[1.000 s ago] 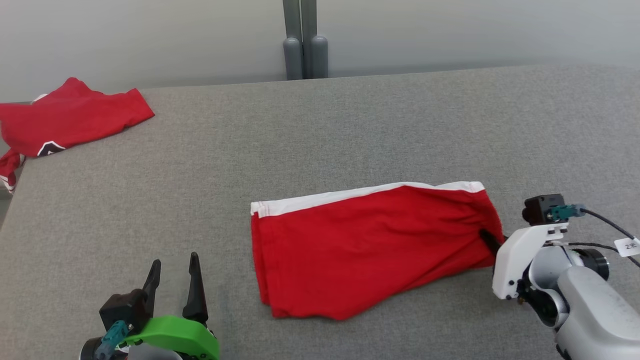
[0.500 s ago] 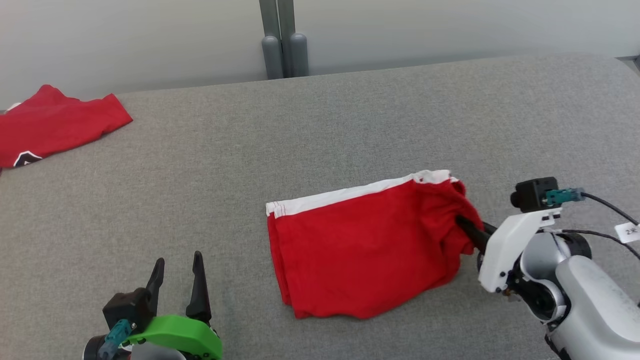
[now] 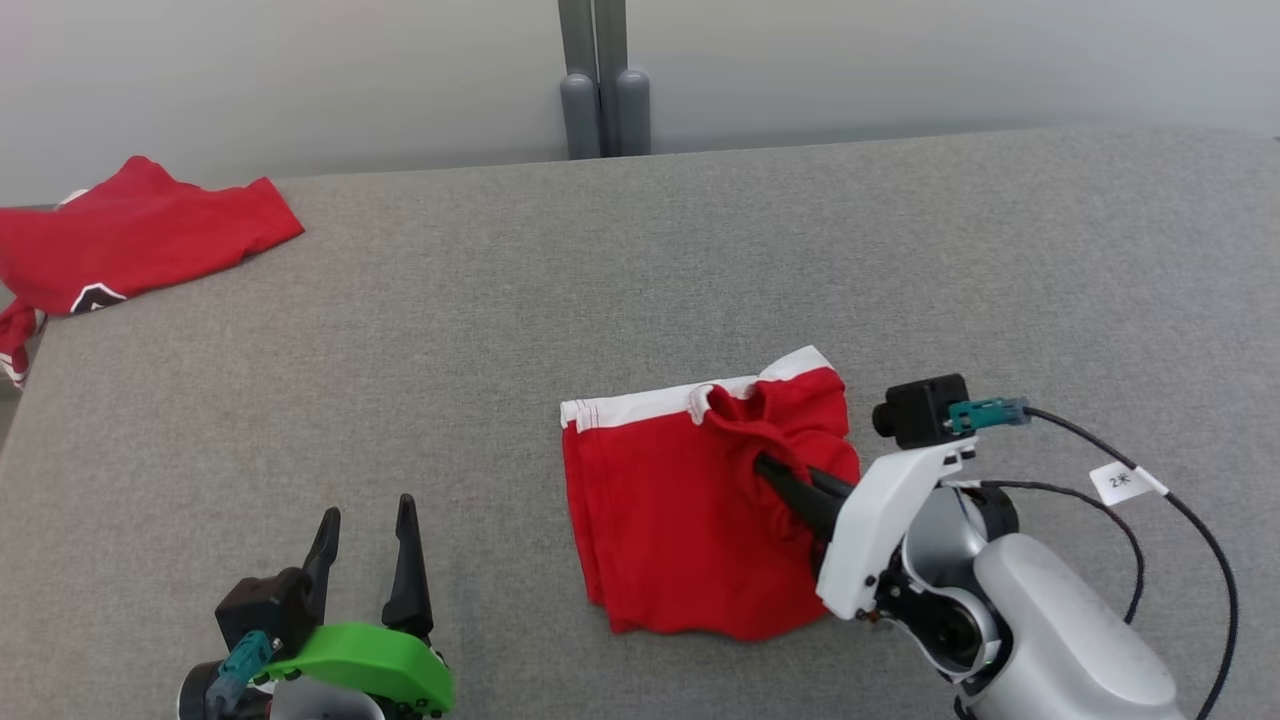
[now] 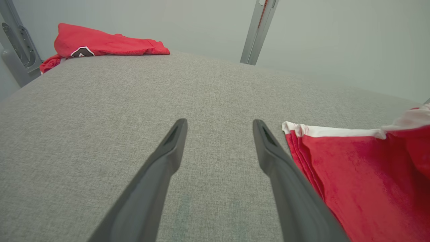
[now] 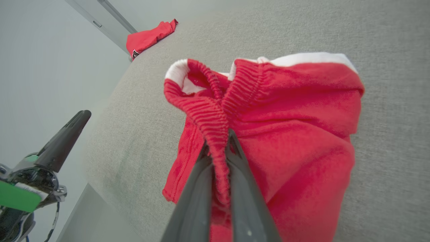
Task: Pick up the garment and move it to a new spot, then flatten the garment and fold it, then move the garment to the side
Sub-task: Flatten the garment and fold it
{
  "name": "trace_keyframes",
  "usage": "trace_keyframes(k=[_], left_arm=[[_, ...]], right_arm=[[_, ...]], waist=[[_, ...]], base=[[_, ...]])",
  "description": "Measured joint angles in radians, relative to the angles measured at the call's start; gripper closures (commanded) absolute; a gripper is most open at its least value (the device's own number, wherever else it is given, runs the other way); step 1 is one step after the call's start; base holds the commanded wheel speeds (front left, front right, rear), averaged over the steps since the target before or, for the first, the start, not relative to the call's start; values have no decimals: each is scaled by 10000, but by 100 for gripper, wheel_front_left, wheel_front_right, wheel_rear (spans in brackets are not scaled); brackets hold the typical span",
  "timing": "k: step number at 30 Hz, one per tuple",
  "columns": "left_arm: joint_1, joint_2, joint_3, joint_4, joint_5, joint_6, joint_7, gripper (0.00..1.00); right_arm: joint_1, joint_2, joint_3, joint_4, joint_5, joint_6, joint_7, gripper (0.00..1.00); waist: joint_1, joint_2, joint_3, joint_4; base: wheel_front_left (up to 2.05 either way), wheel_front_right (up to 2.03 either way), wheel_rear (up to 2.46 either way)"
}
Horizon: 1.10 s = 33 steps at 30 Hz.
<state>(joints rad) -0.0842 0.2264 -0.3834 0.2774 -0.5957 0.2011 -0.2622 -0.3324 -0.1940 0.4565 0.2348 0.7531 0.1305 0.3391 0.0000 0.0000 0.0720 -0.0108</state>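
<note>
Presently, the garment (image 3: 660,540) is found on the near-right part of the table (image 3: 700,250). Its left portion is laid flat with the white trim (image 3: 630,408) along the far edge, and its right end is lifted and doubled over the flat part. The ribbed waistband (image 5: 215,121) is pinched between the closed fingers of the right gripper (image 3: 768,468), which comes in low from the right. The band is judged to be the chosen hold because the elastic gives a thick, firm ridge, less likely to slip than single cloth. A fold toward the left is judged to be in hand, not yet laid down. The left gripper (image 3: 367,510) is held spread wide and empty, left of the garment and apart from it, presumably parked clear of the fold's path. As for edges, the garment's near hem is noted near the table's front edge, so little room is left toward the robot. Open grey surface is seen to the left, behind and to the right. A second garment (image 3: 150,235) is noted at the far-left corner, partly draped over the side, well apart. A post (image 3: 600,100) is seen beyond the far edge, out of the way.
</note>
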Motion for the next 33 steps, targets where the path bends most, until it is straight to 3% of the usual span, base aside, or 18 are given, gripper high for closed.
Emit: trace_keyframes(k=[8, 20, 22, 23, 33], left_arm=[[-93, -199, 42, 84, 0, -125, -2, 0], [-114, -483, 184, 305, 244, -316, -2, 0], [-115, -516, 188, 345, 263, -341, -2, 0], [-115, -533, 194, 366, 272, -351, -2, 0], [-91, -566, 328, 458, 353, -439, -2, 0]], right_arm=[[-473, 1049, 443, 1406, -305, 0, -742, 100], [-1182, 1423, 978, 3722, -506, 0, -1791, 100], [-1285, 1421, 1133, 3958, -531, 0, -2006, 50], [-1316, 1419, 1264, 4002, -485, 0, -2100, 0], [-1403, 1442, 2660, 3958, -261, 0, -2863, 0]], waist=[[0, 0, 50, 466], [0, 0, 111, 1085], [0, 0, 105, 1134], [0, 0, 97, 1157], [0, 0, -49, 1126]], base=[[0, 0, 0], [0, 0, 0], [0, 0, 0], [0, 0, 0], [0, 0, 0]])
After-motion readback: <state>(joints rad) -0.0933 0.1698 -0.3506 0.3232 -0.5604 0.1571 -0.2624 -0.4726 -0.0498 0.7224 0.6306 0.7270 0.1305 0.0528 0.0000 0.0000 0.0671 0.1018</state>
